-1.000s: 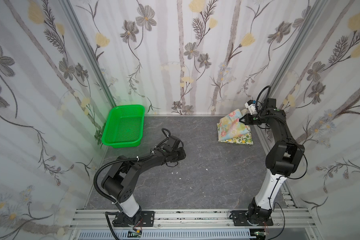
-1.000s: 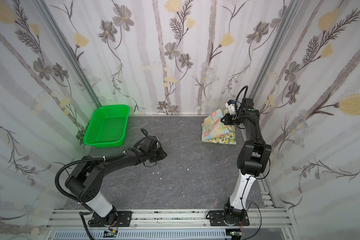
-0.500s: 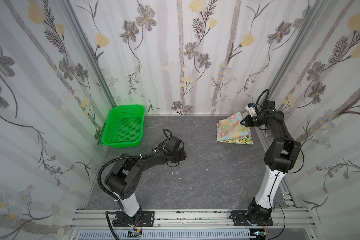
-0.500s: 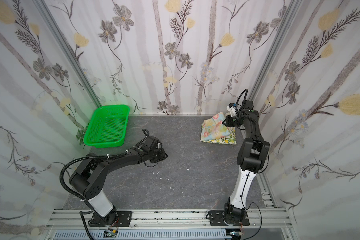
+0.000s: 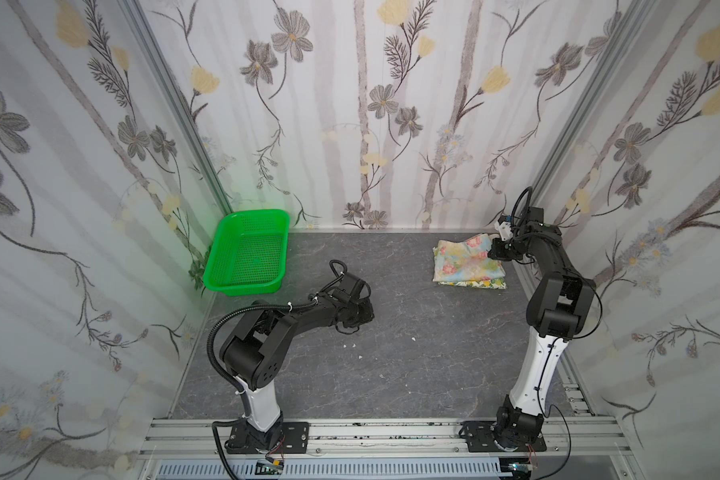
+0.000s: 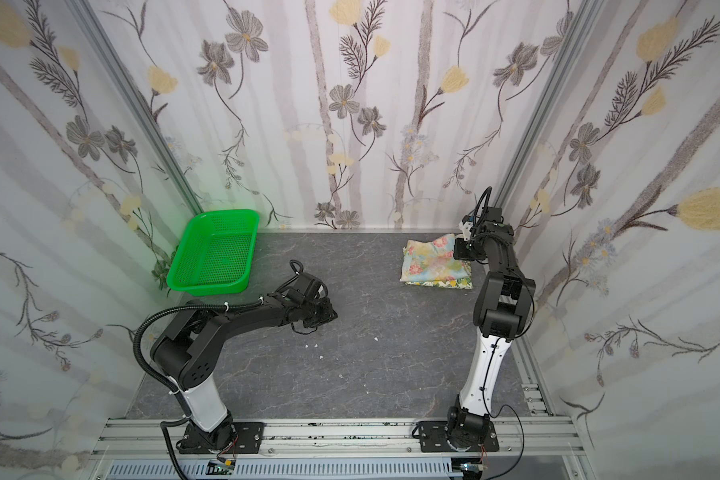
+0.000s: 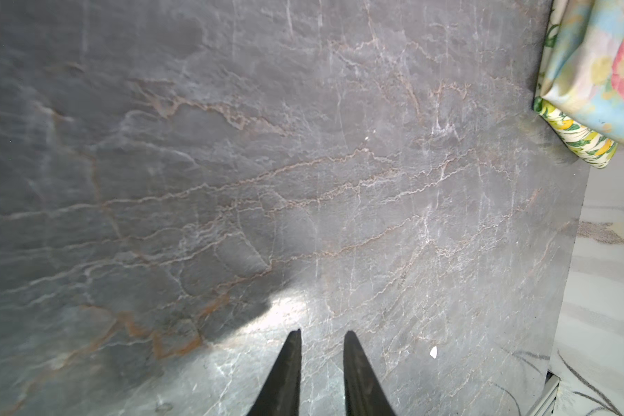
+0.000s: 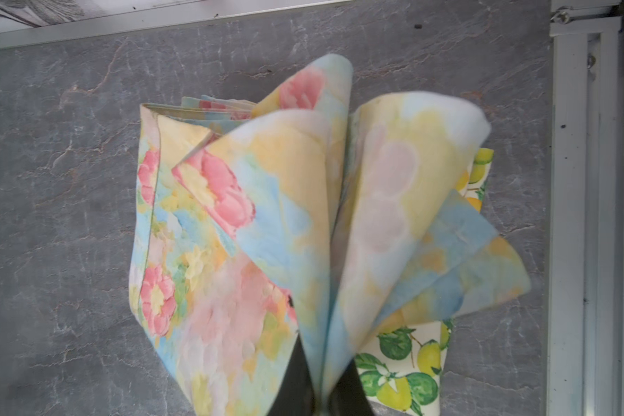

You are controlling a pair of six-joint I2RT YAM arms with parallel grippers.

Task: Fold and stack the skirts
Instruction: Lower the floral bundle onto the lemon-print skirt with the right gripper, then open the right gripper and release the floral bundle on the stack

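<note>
Right gripper [image 8: 321, 374] clamped on pastel floral skirt [image 5: 462, 262] atop lemon skirt [image 5: 474, 284], upper right in both top views; left gripper [image 7: 321, 335] slightly parted, empty, centre-left.

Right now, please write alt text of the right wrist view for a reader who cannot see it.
The right gripper pinches the pastel flowered skirt, and its folded layers fan out from the grip. Under it lies the lemon skirt, both on a dark grey table with a metal rail at its edge.
</note>
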